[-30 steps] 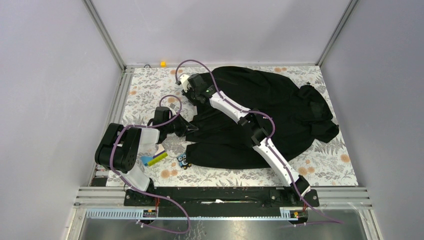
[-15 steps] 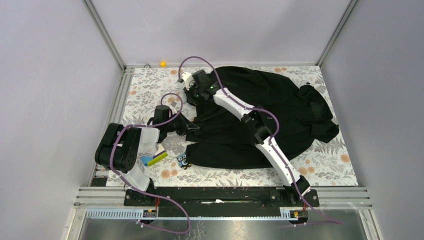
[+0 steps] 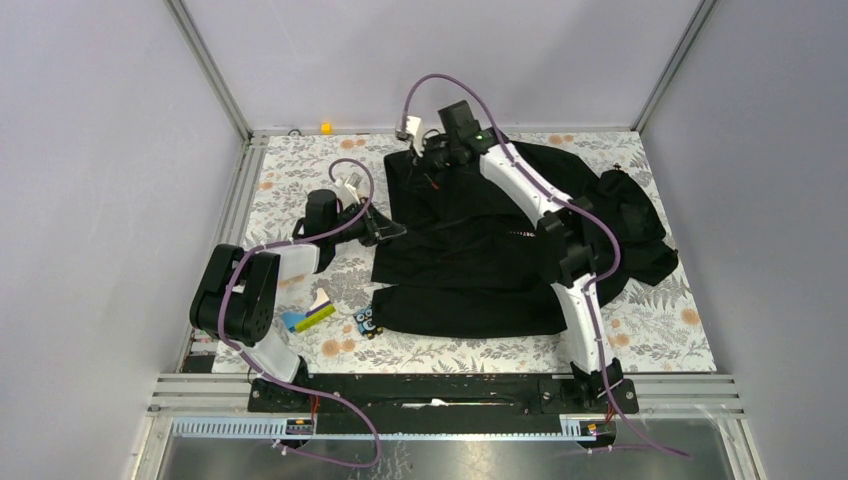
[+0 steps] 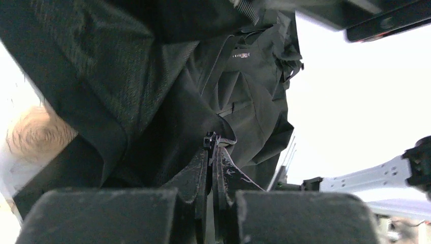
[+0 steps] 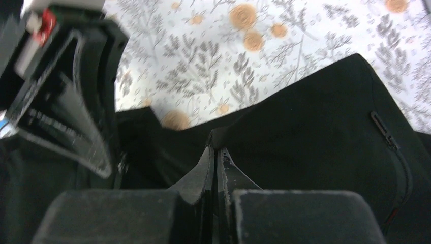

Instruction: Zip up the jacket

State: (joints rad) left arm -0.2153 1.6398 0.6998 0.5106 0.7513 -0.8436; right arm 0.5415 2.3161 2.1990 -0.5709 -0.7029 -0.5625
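Note:
The black jacket [image 3: 500,260] lies spread over the middle and right of the floral table. My left gripper [image 3: 388,232] is at its left edge, shut on the zipper slider [image 4: 209,139] at the end of the teeth; the left wrist view [image 4: 212,148] shows the fingers pressed together. Pale chest lettering [image 4: 241,54] shows beyond. My right gripper [image 3: 428,163] is at the jacket's far left corner, shut on a fabric edge [image 5: 214,137] and holding it raised. Its jaws [image 5: 214,150] are closed on the cloth. A pocket zipper [image 5: 387,136] shows at the right.
A small toy figure [image 3: 366,321], a yellow-green and blue card [image 3: 306,319] and a white scrap [image 3: 320,300] lie at the front left. A yellow cube [image 3: 325,127] sits at the back edge. Metal frame rails border the table [image 3: 290,180].
My right arm has swung right and toward the back, lifting the jacket's far left edge with it. My left gripper has shifted slightly right and back with the zipper end.

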